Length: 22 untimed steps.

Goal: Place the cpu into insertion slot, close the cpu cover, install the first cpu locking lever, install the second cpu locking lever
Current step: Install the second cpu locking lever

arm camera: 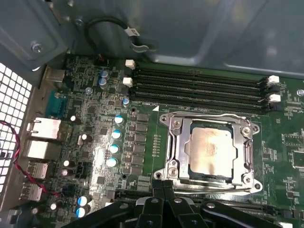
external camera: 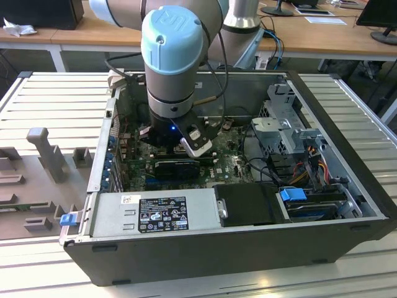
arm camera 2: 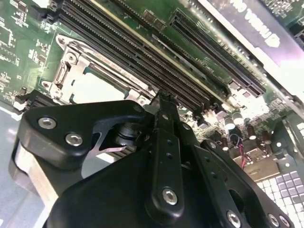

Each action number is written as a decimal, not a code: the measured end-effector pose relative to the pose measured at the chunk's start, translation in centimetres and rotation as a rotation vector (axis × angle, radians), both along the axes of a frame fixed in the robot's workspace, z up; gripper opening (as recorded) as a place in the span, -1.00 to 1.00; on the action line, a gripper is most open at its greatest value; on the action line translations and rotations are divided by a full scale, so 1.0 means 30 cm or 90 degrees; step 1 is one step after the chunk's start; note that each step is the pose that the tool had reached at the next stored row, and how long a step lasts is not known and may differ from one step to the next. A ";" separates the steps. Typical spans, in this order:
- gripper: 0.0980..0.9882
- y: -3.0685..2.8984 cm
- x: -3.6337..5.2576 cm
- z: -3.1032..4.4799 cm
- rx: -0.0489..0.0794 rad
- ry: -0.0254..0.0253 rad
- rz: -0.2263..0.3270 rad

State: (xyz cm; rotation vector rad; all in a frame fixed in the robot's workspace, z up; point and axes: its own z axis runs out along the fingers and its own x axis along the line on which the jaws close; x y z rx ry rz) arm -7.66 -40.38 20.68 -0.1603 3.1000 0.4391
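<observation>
Gripper (arm camera: pixel 163 187) fingers pressed together, holding nothing, just beside the insertion slot (arm camera: pixel 209 151).

The cpu (arm camera: pixel 211 151) lies seated under the closed cpu cover (arm camera: pixel 176 142) in the first wrist view; the exterior view shows the open computer case (external camera: pixel 205 248) on a ribbed table (external camera: pixel 56 93), wooden desks (external camera: pixel 80 31) beyond.

A grey power supply (external camera: pixel 155 214) is sitting along the case's near wall, a blue latch (external camera: pixel 293 194) lying to the exterior view's right.
</observation>
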 end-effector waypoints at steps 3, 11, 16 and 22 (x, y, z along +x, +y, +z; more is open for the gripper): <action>-0.98 -0.007 0.000 -0.016 0.017 0.0000 0.000; -0.98 -0.012 0.000 -0.038 0.035 0.0000 0.000; -0.98 -0.012 -0.002 -0.050 0.040 0.0000 0.000; -0.98 -0.012 -0.011 -0.028 0.042 -0.0001 0.000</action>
